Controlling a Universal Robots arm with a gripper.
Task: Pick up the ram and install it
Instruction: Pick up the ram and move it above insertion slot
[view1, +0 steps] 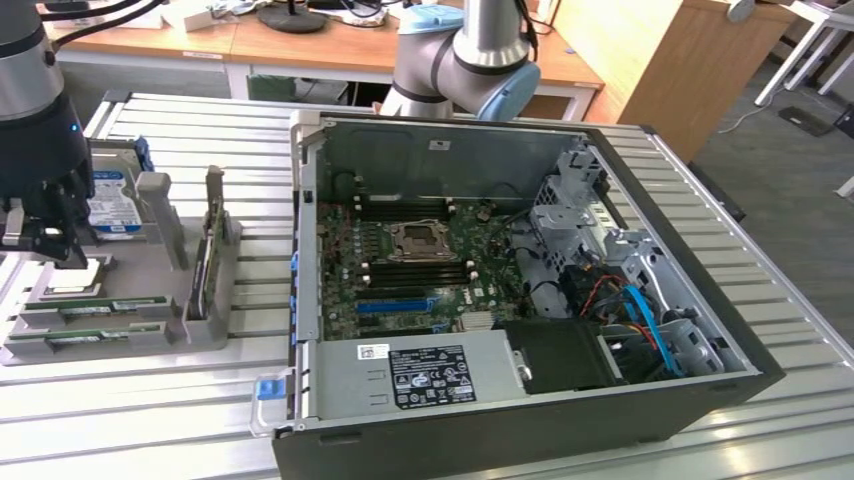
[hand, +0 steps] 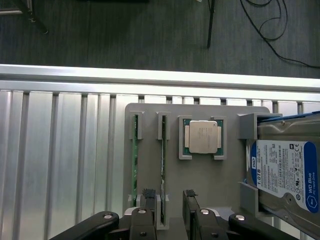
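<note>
Two long, thin green circuit-board sticks stood on edge in parallel slots of the grey plastic fixture tray (hand: 210, 182): the ram (hand: 163, 160), in the slot nearer the processor, and a second stick (hand: 134, 160) just beside it.

In the wrist view, your tool (hand: 168, 200) hung over one end of the tray with its black fingers (hand: 148, 196) spread wide apart, gripping nothing. The end of the ram lay between those fingers, with a gap showing on either side of it. The second stick sat outside them.

On the ram's other side, the square silver processor chip (hand: 202, 136) rested in its own cradle. Beyond that, the boxy hard drive with the blue-and-white label (hand: 282, 172) stood at the tray's far end.

In the exterior view you had the tray at the left, on the slatted aluminium tabletop (view1: 160, 420), with the arm poised above it. Close beside it, toward the exterior view's right, sat the open black computer case (view1: 534, 440), its green motherboard (view1: 400, 285) exposed and facing up. The ram stood in its tray slot, not yet lifted or installed.
</note>
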